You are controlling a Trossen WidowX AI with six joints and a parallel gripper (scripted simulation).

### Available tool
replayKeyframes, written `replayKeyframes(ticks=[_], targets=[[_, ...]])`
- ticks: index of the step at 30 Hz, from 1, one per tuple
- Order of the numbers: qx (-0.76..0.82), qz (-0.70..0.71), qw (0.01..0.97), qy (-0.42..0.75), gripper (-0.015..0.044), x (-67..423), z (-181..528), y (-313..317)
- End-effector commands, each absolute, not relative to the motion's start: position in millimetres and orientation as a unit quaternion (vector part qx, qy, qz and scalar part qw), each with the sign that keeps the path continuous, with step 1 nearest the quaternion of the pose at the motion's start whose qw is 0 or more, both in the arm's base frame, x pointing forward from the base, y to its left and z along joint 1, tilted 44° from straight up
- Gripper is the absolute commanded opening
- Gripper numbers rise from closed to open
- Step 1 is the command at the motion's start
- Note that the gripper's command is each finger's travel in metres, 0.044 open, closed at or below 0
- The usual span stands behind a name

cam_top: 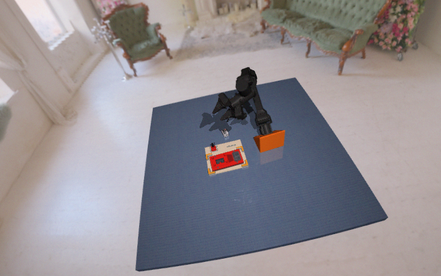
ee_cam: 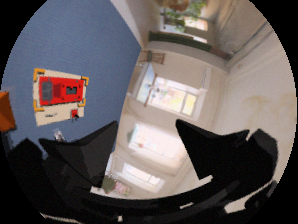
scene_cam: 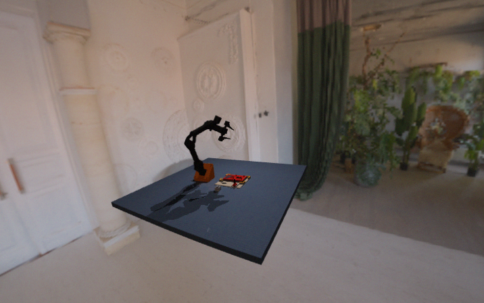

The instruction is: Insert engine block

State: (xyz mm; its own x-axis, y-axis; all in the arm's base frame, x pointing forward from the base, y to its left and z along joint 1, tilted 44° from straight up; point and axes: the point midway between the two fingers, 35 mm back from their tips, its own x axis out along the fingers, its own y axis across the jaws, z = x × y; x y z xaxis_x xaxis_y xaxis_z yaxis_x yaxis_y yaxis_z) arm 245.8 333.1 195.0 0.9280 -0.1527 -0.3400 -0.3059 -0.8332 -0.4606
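Top view: a black jointed arm [cam_top: 257,104] rises from an orange wedge-shaped base [cam_top: 276,143] and folds over at the elbow, its forearm reaching out level, high above a dark blue mat [cam_top: 292,201]. The claw [cam_top: 224,108] at its end is spread wide and holds nothing; two pointed black fingers show apart in the wrist view. A small pale engine block [cam_top: 224,132] lies on the mat below the claw, just beyond the far edge of a beige board [cam_top: 227,170]. A flat red car body [cam_top: 225,159] with dark recesses sits on that board between orange corner brackets. A small red and black piece [cam_top: 213,146] stands at one corner of the board. The mat has a fine woven texture and lies over a pale floor. Behind it stand a green tufted armchair [cam_top: 136,36] and a matching sofa [cam_top: 321,22] with carved wooden frames.
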Motion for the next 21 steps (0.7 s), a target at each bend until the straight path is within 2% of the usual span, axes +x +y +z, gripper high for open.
replayKeyframes(ticks=[1,2,21], targets=[[-0.946,0.146,0.262,0.121,0.0426,245.8,195.0,333.1],[-0.945,0.146,0.264,0.122,0.044,246.2,195.0,332.5],[-0.834,0.107,0.481,0.248,0.044,287.5,192.8,268.7]])
